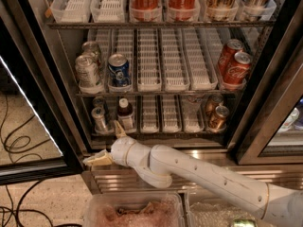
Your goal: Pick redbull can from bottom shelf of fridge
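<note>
The redbull can (99,119), slim and silver, stands at the left end of the bottom shelf (163,126) of the fridge (57,84), with another small can behind it. My gripper (108,145) is open and empty, just below and in front of the shelf's left end. One fingertip (119,128) points up toward the shelf edge to the right of the can. The other fingertip (95,161) points left over the ribbed steel base. The gripper does not touch the can.
A small white-capped bottle (125,113) stands right of the redbull can. Bronze-gold cans (217,114) stand at the shelf's right end. The rack above holds silver cans (87,70), a blue can (118,69) and red cola cans (234,63). The glass door (33,126) stands open at left. Cables lie on the floor.
</note>
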You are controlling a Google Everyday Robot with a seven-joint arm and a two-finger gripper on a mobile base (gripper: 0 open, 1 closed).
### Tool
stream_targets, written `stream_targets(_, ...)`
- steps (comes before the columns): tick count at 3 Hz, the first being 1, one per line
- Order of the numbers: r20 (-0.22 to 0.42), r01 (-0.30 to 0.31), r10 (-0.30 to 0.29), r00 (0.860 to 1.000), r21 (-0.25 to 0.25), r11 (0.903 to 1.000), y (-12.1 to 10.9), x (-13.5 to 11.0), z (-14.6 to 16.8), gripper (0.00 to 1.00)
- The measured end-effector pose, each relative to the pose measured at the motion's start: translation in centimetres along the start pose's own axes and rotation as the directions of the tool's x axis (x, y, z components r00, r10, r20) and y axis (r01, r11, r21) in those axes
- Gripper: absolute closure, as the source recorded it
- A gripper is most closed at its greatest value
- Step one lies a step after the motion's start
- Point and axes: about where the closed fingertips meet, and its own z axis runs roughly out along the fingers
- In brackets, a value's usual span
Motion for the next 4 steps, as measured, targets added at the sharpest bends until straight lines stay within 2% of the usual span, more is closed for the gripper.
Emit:
stream_targets(1,-0.001,0.009,-0.009,1.0,-0.007,0.9999,-0.6,0.2,0.7,0.0)
stream_targets(2,-0.003,0.029,-0.029,1.0,-0.037,0.9989,-2.1,-0.5,3.2,0.0)
stream_targets(4,0.017,0.048,-0.048,0.999,-0.042,0.9979,-3.1,-0.5,4.4,0.0)
